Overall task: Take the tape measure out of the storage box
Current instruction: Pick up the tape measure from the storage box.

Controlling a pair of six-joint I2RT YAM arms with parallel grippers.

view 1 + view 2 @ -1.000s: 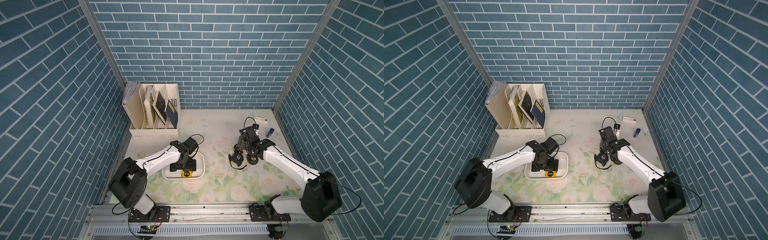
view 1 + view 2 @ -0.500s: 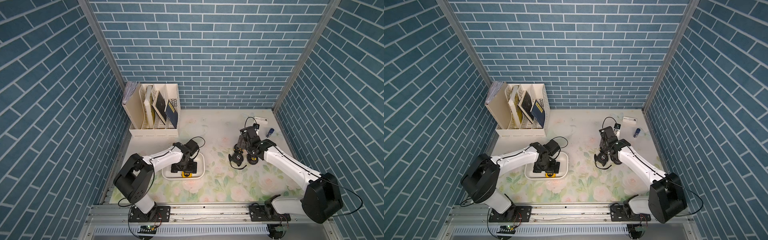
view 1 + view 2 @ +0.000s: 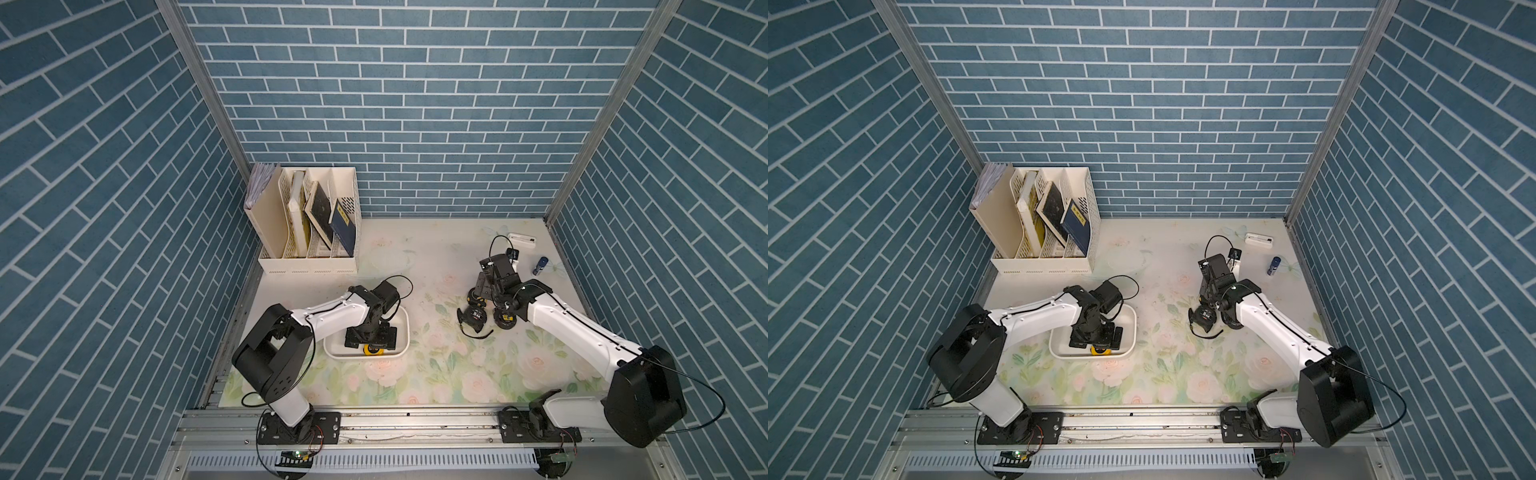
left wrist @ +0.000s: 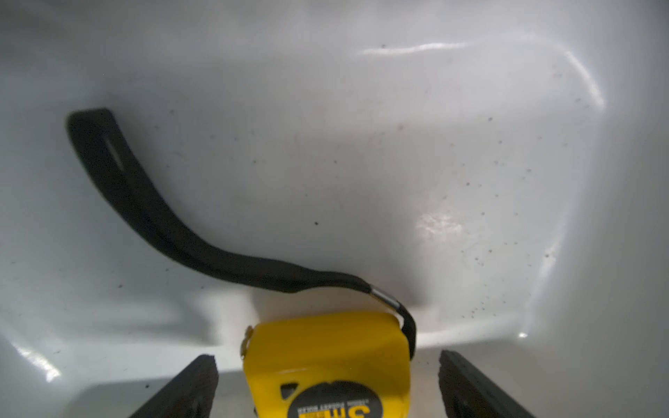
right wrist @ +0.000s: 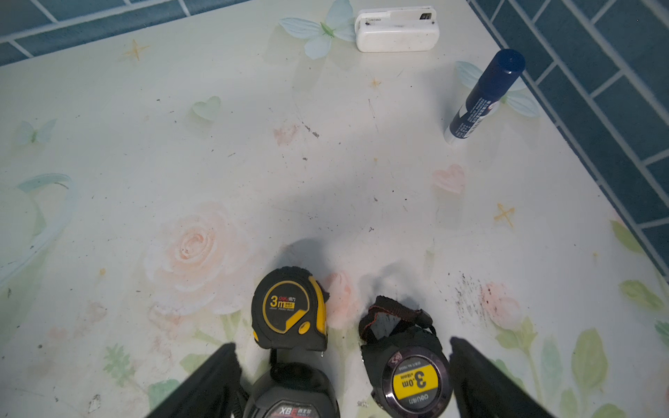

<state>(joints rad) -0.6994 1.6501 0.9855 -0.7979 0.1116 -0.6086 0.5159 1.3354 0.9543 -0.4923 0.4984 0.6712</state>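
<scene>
A yellow tape measure [image 4: 327,365] with a black wrist strap [image 4: 144,202] lies in the white storage box [image 3: 402,328], near its front wall, seen in both top views [image 3: 1100,351]. My left gripper [image 4: 327,356] reaches down into the storage box [image 3: 1133,320]. It is open, with one finger [image 4: 188,391] on each side of the tape measure and a gap on both sides. My right gripper [image 5: 342,343] is open low over the table on the right [image 3: 489,305], holding nothing.
Three other tape measures lie on the table at my right gripper: black-and-yellow [image 5: 289,307], round black [image 5: 409,376] and black [image 5: 289,394]. A white case [image 5: 396,30] and a blue glue stick [image 5: 485,96] stand at the back right. A cream file organizer [image 3: 307,224] is at the back left.
My left arm has swung in and brought its gripper down over the yellow tape measure in the box. The right arm has stayed almost still.
</scene>
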